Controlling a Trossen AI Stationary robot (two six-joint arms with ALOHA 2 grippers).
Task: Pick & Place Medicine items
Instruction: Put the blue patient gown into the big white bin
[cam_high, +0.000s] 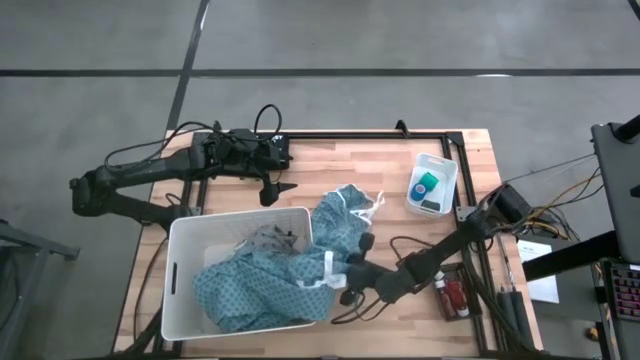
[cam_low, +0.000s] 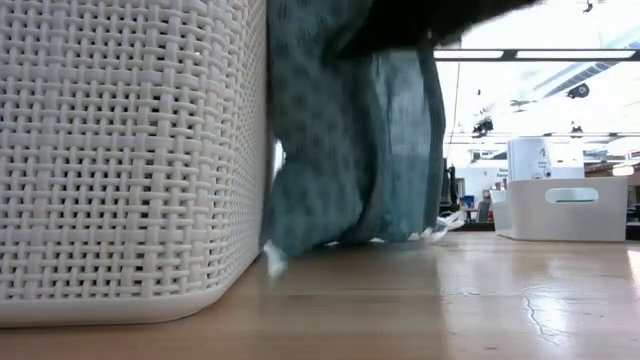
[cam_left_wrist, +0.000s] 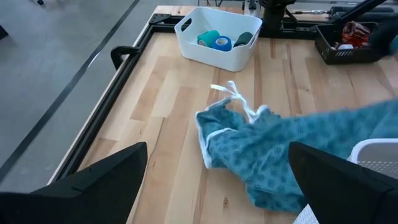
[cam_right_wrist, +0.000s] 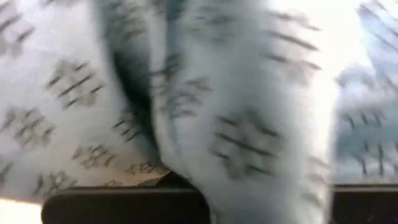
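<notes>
The left gripper (cam_high: 283, 187) was held toward the back of the table (cam_high: 300, 165), a little left of centre, its jaws spread wide and holding nothing. In front of it, a white basket (cam_high: 185, 275) was filled with patterned cloth (cam_high: 260, 285), part of which was draped over the rim onto the table. The right gripper (cam_high: 352, 290) was set against that draped cloth, jaws fully closed, apparently pinched on a fold. Further right, a teal roll (cam_left_wrist: 208, 38) and a blue roll (cam_left_wrist: 222, 43) were seen in a small white bin (cam_left_wrist: 186, 28), and red bottles (cam_high: 453, 296) lay in a dark tray (cam_high: 447, 310) at the near right edge. Clearing the cloth was judged the step in hand; putting the rest of it into the basket would be called for next.
</notes>
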